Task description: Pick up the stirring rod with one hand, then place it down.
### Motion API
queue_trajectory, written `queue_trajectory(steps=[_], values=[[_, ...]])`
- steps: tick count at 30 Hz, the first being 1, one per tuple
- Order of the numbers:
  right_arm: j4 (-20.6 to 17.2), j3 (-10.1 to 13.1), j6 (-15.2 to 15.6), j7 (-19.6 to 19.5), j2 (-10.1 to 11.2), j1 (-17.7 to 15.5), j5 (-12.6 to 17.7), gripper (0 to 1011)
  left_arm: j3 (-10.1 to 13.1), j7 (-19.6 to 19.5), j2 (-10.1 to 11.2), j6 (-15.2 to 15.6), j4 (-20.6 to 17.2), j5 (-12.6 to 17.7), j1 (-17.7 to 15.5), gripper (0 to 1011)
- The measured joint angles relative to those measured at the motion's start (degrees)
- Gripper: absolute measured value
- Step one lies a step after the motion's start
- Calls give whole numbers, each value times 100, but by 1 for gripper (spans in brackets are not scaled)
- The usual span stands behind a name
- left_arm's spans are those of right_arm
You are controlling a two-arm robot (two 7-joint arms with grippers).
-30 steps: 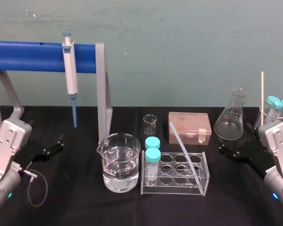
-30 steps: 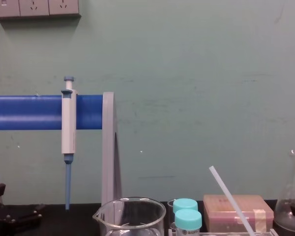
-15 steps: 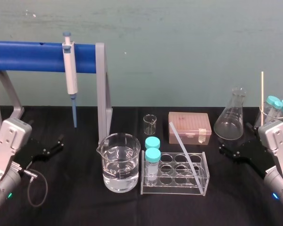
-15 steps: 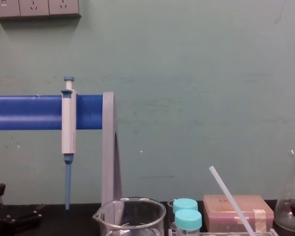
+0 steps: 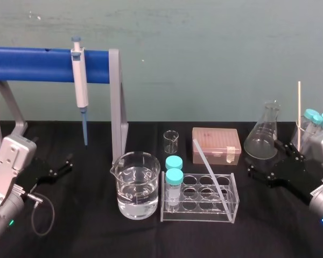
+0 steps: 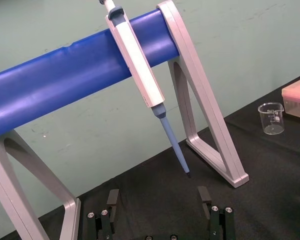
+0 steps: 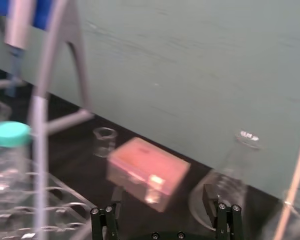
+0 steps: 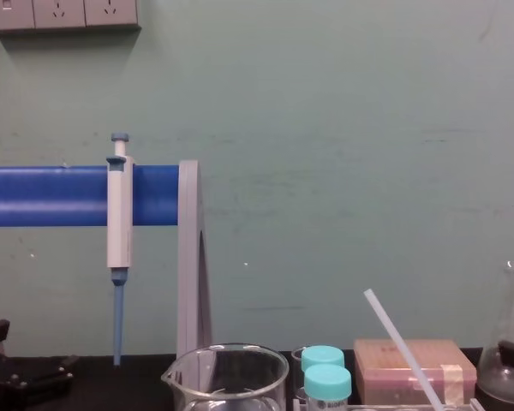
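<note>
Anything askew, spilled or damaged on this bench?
Only the stirring rod: it leans at a slant in the clear rack, top end back by the pink box, not upright. No spill or breakage shows. The right gripper hangs open beside the flask; the left gripper sits open at far left.

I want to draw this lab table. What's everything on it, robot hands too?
stirring rod: 1, translucent white, leaning in the rack
rack: 1, clear, front centre
capped tubes: 2, teal caps, rack's left end
large beaker: 1, clear, liquid inside, left of rack
small beaker: 1, clear, behind rack
tip box: 1, pink, behind rack
flask: 1, clear, back right
pipette: 1, white and blue, hanging on stand
stand: 1, blue bar, grey legs, back left
wooden stick: 1, pale, upright, far right
left hand: 1, black, open, far left
right hand: 1, black, open, near flask
</note>
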Motion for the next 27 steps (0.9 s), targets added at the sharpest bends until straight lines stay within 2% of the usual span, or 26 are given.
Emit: queue_trajectory(steps=[5, 12, 15, 21, 27], values=[[-486, 206, 256, 712, 234, -216, 575, 1000, 0, 0, 0, 0, 0, 0, 0, 1000], [-802, 275, 534, 1412, 341, -277, 981, 1000, 0, 0, 0, 0, 0, 0, 0, 1000], [-798, 247, 679, 1696, 287, -184, 1124, 1000, 0, 0, 0, 0, 0, 0, 0, 1000], [-561, 51, 947, 2094, 88, 167, 1137, 1000, 0, 0, 0, 0, 0, 0, 0, 1000], [-268, -145, 1180, 2219, -101, 513, 1096, 1000, 0, 0, 0, 0, 0, 0, 0, 1000]])
